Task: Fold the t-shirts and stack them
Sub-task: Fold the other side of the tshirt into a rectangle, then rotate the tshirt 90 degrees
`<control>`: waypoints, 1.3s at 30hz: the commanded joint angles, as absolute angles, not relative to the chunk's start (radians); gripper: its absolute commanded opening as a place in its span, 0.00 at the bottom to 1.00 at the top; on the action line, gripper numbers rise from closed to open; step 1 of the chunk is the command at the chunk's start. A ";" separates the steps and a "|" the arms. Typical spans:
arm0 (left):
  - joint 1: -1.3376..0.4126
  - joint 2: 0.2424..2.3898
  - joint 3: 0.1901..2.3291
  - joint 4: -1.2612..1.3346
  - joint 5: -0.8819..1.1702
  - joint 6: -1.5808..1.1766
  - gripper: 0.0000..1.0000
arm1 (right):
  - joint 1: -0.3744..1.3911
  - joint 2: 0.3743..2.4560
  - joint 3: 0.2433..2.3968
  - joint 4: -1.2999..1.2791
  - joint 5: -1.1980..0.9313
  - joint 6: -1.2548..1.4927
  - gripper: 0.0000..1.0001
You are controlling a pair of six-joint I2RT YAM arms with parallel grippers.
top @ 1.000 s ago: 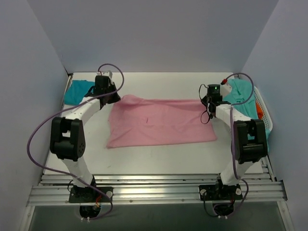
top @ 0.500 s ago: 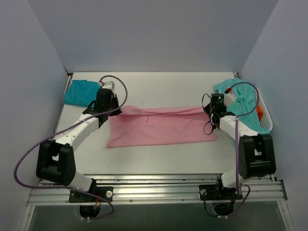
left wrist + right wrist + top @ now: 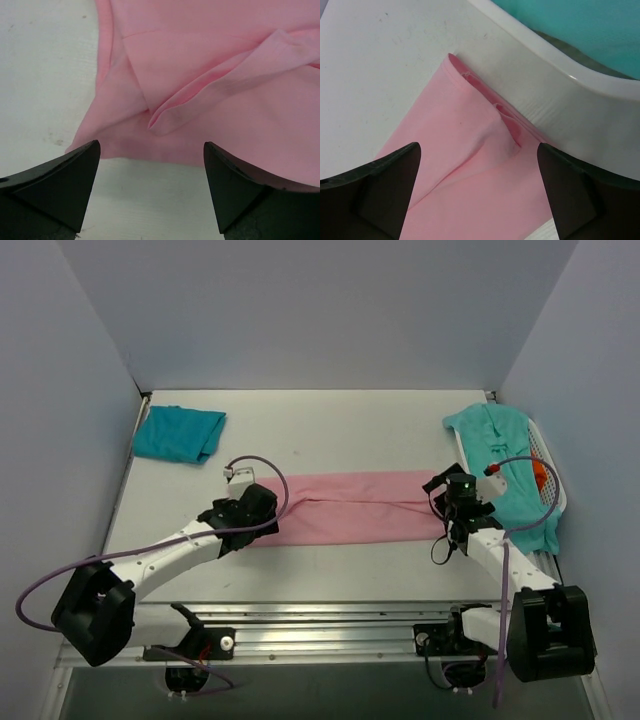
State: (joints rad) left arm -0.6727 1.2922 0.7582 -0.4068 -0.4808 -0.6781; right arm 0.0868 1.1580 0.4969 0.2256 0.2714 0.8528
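The light pink t-shirt (image 3: 350, 508) lies folded into a long flat strip across the middle of the table. My left gripper (image 3: 262, 508) hovers open at its left end; in the left wrist view the gripper (image 3: 152, 195) stands over bare table with the pink t-shirt (image 3: 215, 75) just beyond its fingertips. My right gripper (image 3: 450, 498) is open over the strip's right end, and the right wrist view shows the gripper (image 3: 477, 197) empty above the pink t-shirt (image 3: 465, 170). The darker teal t-shirt (image 3: 178, 433) lies folded at the back left. The aqua-green t-shirt (image 3: 497, 450) drapes over the basket.
A white plastic laundry basket (image 3: 552, 490) stands at the table's right edge, its rim (image 3: 560, 75) close beside the pink strip's right end. Something orange (image 3: 540, 472) shows inside it. Grey walls close in the left, back and right sides.
Both arms drew back toward the near edge, carrying the pink shirt's far edge over onto its near part. Both grippers then opened and released the cloth.
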 commanded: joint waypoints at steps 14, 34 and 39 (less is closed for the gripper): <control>-0.795 1.002 0.658 -0.531 -0.787 -1.078 0.95 | 0.224 1.029 0.557 0.134 0.405 0.943 1.00; -0.785 1.437 0.655 -0.247 -0.750 -1.247 0.94 | 0.291 0.993 0.598 0.114 0.454 0.913 1.00; -0.683 1.529 0.629 -0.076 -0.674 -1.197 0.92 | 0.290 0.971 0.592 0.114 0.462 0.905 1.00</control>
State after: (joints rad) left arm -0.7414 1.4773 0.6395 -0.2321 -0.7654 -1.2064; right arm 0.2832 0.9966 0.5755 0.1261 0.4141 0.9192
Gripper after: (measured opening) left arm 0.959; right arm 0.996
